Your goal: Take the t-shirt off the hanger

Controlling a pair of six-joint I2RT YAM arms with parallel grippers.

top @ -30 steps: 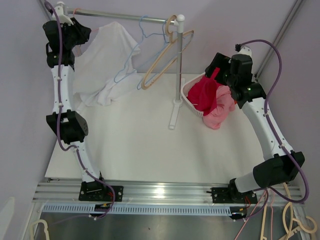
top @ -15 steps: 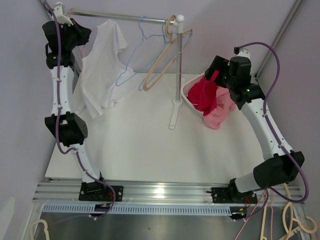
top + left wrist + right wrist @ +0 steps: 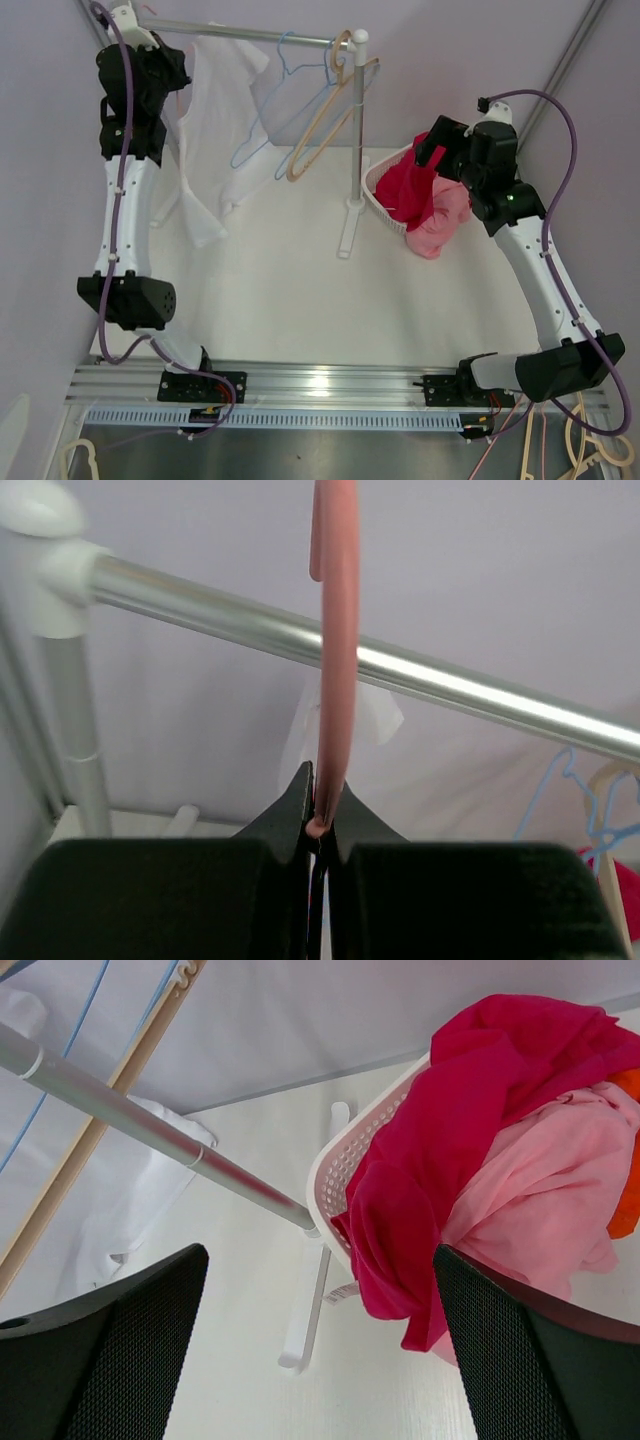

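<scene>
From above, the white cotton t-shirt (image 3: 215, 130) hangs below the left end of the silver metal rail (image 3: 260, 36). Its hanger is hidden, and the left gripper (image 3: 170, 62) beside it is too dark to read. In the left wrist view, that gripper's fingers pinch a pink plastic hanger (image 3: 335, 650) crossing the rail, its top cut off. In the right wrist view, the right gripper (image 3: 318, 1260) is spread wide and empty near the basket, and the rack's upright post partly hides the shirt.

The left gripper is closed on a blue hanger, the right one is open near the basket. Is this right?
No. The left gripper is closed on a pink hanger, not blue, as the left wrist view shows. The right gripper is open near the basket.
</scene>
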